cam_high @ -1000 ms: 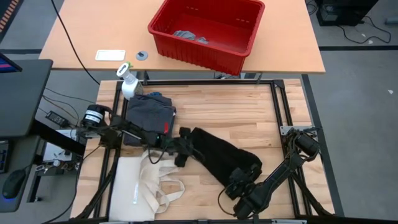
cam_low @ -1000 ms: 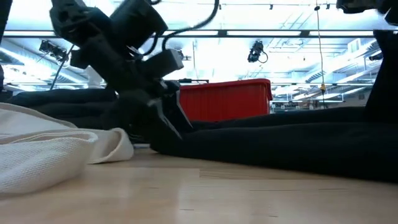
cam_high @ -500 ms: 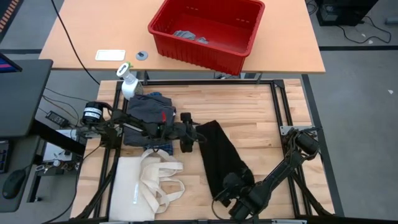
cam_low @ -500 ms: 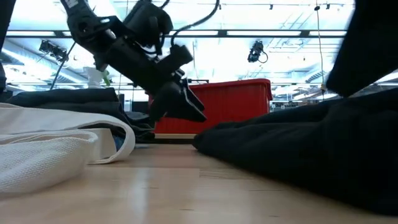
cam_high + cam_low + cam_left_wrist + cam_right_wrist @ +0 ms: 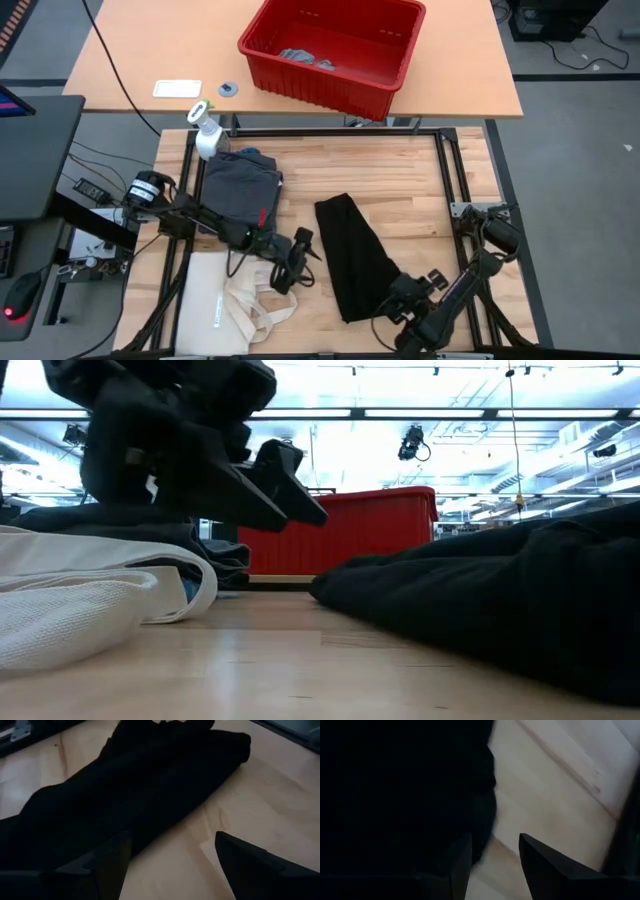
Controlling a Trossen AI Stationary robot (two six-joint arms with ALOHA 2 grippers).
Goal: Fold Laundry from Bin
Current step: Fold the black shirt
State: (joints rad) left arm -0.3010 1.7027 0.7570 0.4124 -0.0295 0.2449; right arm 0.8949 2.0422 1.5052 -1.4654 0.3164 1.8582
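A wooden worktop (image 5: 400,190) seen from above. The large black piece (image 5: 352,255) lies folded into a narrow strip at centre — a second ago it sprawled wider. Both arms have drawn back: the left gripper (image 5: 296,258), jaws open and empty, sits just left of it; the right gripper (image 5: 418,293) (jaws parted, holding nothing) near its right end. This fold looks complete. The red bin (image 5: 335,50) stands far off, light grey pieces (image 5: 303,58) inside.

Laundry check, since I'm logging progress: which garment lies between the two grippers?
The black piece, folded into a long strip on the bare wood. The dark grey piece sits by the spray bottle; light grey pieces remain in the bin.
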